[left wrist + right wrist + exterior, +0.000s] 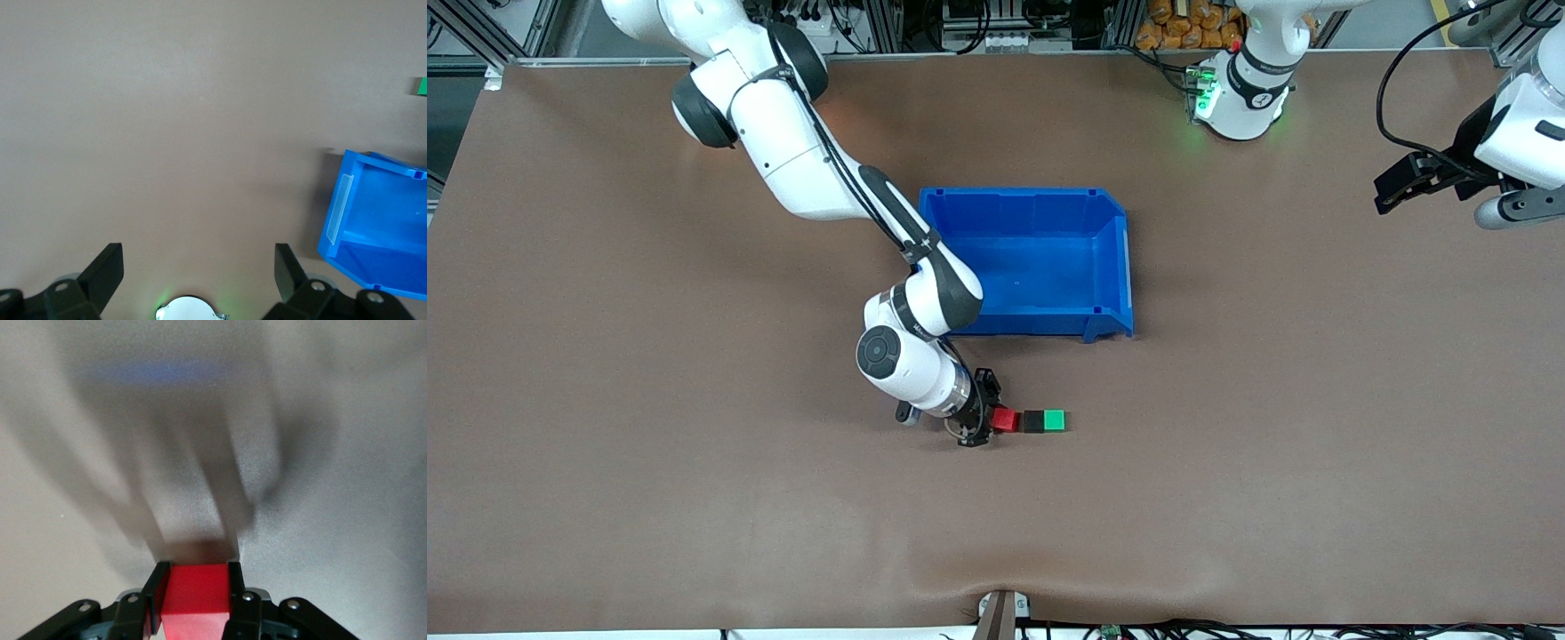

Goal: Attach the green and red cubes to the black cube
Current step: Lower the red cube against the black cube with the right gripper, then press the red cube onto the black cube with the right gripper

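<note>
Cubes sit in a short row on the brown table [694, 533], nearer to the front camera than the blue bin [1032, 258]: the red cube [1006, 420] at the end toward the right arm, the black cube [1033, 420] in the middle, the green cube [1055, 420] at the end toward the left arm (each looks to touch its neighbour). The right gripper [980, 418] is low at the red end of the row, its jaws clamped on the red cube's two sides, as the right wrist view shows plainly. The left gripper [1392, 188] waits in the air well away from the bin, over the open table top on the left arm's side, jaws spread wide with nothing between them.
</note>
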